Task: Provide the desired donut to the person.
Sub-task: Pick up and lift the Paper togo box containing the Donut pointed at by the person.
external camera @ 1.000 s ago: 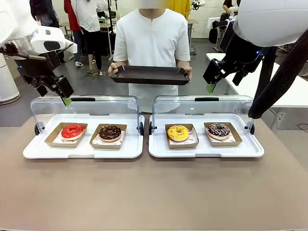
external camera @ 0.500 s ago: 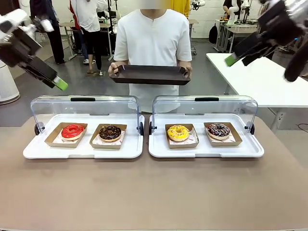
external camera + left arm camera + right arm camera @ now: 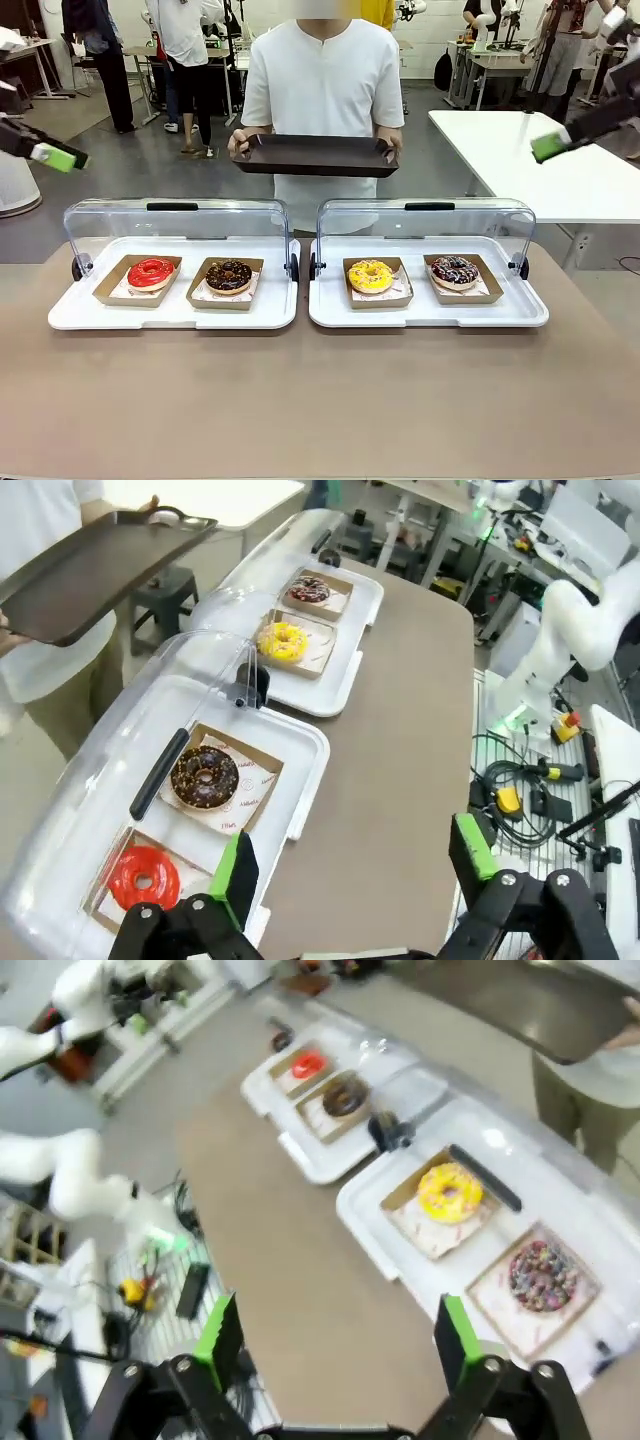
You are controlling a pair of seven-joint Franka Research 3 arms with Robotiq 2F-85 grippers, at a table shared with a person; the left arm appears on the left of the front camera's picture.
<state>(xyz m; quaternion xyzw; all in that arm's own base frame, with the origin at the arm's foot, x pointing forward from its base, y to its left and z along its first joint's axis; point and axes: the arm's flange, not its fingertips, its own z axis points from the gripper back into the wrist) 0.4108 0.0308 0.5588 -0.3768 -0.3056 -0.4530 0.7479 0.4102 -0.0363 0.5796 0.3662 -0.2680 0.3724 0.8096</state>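
Two white trays hold a red donut [image 3: 151, 272], a chocolate donut [image 3: 229, 275], a yellow donut [image 3: 370, 275] and a dark sprinkled donut [image 3: 455, 269], each in a brown paper box. Behind them the person [image 3: 322, 80] in a white shirt holds a dark brown serving tray [image 3: 315, 155] in both hands. My left gripper [image 3: 50, 155] hangs high at the far left edge and is open [image 3: 353, 865], with nothing in it. High at the far right, my right gripper [image 3: 555, 143] is open [image 3: 336, 1340] too. Both are well above and outside the donuts.
Clear hinged lids [image 3: 180, 222] [image 3: 425, 222] stand swung back behind each white tray [image 3: 170, 312]. The brown tabletop [image 3: 320, 400] in front of the trays is bare. A white table [image 3: 540, 160] stands at the back right, and other people move about farther back.
Both arms have risen and swung outward from above the lids, the left one to the picture's left edge and the right one to the right edge. The person and the donuts have not moved.
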